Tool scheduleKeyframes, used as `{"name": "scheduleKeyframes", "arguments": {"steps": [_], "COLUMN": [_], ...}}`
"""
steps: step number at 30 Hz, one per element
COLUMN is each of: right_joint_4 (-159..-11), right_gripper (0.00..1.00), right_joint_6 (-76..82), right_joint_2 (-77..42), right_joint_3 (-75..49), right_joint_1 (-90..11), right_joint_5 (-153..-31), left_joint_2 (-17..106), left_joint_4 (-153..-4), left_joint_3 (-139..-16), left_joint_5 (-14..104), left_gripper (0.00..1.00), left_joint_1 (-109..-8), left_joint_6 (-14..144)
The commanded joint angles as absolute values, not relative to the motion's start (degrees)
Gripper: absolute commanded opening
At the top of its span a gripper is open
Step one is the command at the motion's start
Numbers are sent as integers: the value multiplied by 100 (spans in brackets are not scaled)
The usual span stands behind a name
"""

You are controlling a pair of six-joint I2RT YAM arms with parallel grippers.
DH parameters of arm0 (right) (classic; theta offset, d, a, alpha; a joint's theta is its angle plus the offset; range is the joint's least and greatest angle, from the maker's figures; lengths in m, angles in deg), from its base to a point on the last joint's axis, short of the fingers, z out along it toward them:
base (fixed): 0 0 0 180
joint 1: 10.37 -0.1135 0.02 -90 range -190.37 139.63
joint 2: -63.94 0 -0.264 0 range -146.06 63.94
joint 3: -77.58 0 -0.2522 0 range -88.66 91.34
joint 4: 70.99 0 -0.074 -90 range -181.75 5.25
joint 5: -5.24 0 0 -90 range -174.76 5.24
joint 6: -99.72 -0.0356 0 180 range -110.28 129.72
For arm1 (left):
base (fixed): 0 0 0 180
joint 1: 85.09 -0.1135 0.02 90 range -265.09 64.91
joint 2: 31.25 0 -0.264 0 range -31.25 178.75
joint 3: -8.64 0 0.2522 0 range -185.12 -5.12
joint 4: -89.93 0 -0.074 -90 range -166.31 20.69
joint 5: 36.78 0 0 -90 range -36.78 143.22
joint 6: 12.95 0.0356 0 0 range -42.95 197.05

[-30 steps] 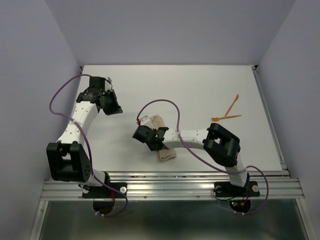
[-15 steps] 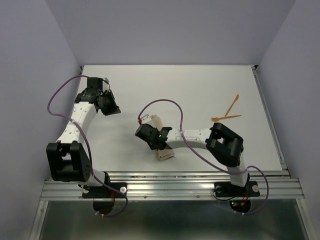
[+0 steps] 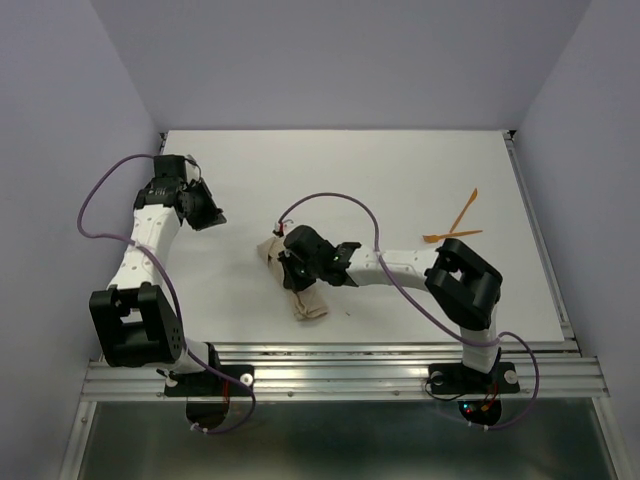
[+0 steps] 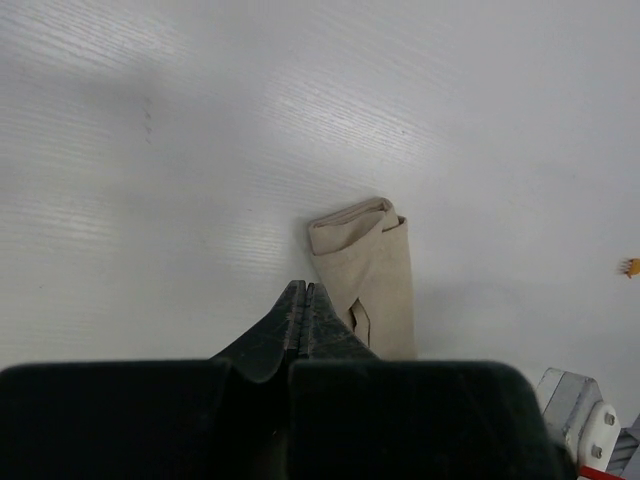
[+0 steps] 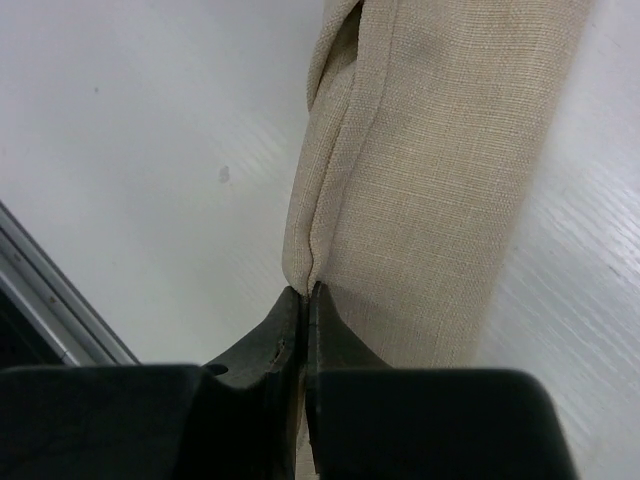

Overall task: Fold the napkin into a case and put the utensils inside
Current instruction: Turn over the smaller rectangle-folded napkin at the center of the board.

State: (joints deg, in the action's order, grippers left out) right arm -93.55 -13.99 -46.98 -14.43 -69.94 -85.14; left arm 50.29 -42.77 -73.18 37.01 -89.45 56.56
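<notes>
Folding looks about finished: right hand [image 5: 305, 292] clenched on the layered edge of the case [image 5: 440, 150], which lies centre-left on the bench [image 3: 400, 170]. Left hand [image 4: 303, 290] clenched on nothing (well aside). Next probably needs the pouch mouth opened, then the utensils [image 3: 458, 225] fetched from far right.

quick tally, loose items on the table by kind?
folded tan napkin case: 1
orange utensils: 2
total: 3
</notes>
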Motion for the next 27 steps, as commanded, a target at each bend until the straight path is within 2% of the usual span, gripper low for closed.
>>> {"name": "scheduleKeyframes", "arguments": {"steps": [1, 14, 20, 27], "right_joint_4": [-8608, -7027, -5772, -4425], "right_gripper": [1, 1, 1, 1], "right_joint_6": [-1366, -2376, -3298, -4143], "right_joint_2": [-4347, -4338, -4425, -4584], "right_joint_3": [-1334, -1711, -2396, -3126], "right_joint_1": [-6908, -6126, -5652, -5265], "right_joint_5": [-9319, -11269, -12192, -12737], "left_joint_2": [4750, 4759, 4829, 4873], "left_joint_4": [-4353, -4327, -4344, -4362], "left_joint_3": [-7385, -7377, -7368, -7368], "left_joint_5": [3634, 3652, 3617, 3555], "left_gripper": [0, 0, 0, 0], "left_joint_1": [-9053, -9177, -9177, -9177], "left_joint_6": [5631, 5631, 5622, 5613]}}
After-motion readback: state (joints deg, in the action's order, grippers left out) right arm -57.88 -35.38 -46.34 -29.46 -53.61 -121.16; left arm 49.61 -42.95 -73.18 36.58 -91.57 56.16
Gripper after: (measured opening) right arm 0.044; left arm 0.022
